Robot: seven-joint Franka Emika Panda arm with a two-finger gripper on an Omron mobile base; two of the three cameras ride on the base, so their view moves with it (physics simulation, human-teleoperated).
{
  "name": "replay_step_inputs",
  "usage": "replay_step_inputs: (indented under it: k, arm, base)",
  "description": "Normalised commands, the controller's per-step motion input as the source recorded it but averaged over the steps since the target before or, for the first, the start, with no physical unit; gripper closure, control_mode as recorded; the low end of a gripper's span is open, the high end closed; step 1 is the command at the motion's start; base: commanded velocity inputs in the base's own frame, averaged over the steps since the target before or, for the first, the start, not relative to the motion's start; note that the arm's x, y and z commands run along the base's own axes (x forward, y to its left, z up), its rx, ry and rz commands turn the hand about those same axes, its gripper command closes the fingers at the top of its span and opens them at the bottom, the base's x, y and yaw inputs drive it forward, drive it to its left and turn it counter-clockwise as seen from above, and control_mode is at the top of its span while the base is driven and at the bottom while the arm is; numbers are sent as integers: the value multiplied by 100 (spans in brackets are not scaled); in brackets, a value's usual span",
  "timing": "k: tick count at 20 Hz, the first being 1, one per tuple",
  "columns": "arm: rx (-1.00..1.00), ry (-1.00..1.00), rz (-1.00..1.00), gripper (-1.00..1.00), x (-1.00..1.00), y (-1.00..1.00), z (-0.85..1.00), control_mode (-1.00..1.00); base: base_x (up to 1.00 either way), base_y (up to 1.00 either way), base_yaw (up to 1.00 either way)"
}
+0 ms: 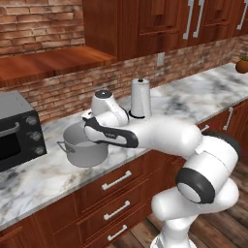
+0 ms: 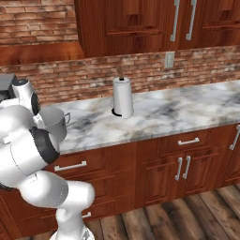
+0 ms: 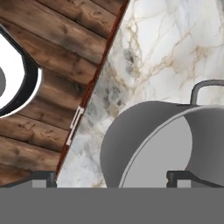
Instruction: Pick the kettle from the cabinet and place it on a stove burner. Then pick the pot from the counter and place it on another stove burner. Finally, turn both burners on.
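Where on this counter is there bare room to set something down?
The counter is bare right of the paper-towel roll, out to the potted plant at the far end. Crowded: the pot sits between the toaster oven and the roll, with the arm above it.

The arm (image 1: 160,138) is built of rounded, glossy white shells joined by dark grey to black rings at the joints. A broad dark band is seen around the bulky elbow joint (image 1: 198,186), and a long black stripe is set along the forearm link (image 1: 112,134). A round grey cap (image 1: 102,93) tops the wrist. Two small, dark, squared fingertips (image 3: 177,177) are carried at the hand.
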Motion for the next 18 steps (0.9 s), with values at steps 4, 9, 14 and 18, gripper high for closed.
replay_step_inputs:
  k: [4,9,14,18]
  arm:
    - [-3,0,0,-100,24,9,-22,-100]
    - [-3,0,0,-100,22,11,-20,-100]
    - [-2,1,0,-100,18,7,-19,-100]
    - [-2,2,0,-100,15,4,-18,-100]
  base:
    - [0,0,0]
    - [0,0,0]
    - [0,0,0]
    - [0,0,0]
